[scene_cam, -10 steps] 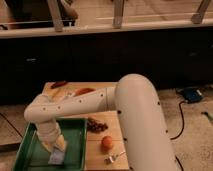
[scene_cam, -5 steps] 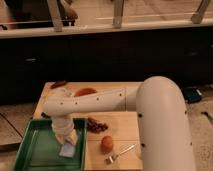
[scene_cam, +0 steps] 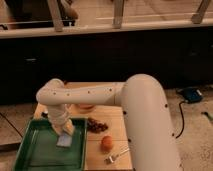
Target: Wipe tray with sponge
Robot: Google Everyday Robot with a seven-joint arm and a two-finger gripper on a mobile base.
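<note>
The white arm [scene_cam: 145, 115] is the biggest thing here: it rises thick at the near right, bends over, and reaches left across the scene as a slimmer link, then turns down at the left. Under it lies the light wooden bench [scene_cam: 102, 115], with a dark wall of cabinets on its far side. The green tray [scene_cam: 42, 150], wide and shallow with a raised rim, takes up the near left, with its right rim running along the bare wood. The end effector [scene_cam: 65, 130] hangs from the downward-turned wrist over the right part of the tray, toward its far side. It is pressed together. Directly below it, above the tray floor near the right rim, hangs the pale bluish sponge [scene_cam: 64, 141], clear of the green; the end effector's tip holds its top. To the right of the tray, on the wood, sits a round orange fruit [scene_cam: 106, 143]. A dark cluster of small berries [scene_cam: 96, 126] lies just beyond the fruit, nearer the tray. A fork [scene_cam: 116, 156] lies at the near edge, just right of the fruit.
</note>
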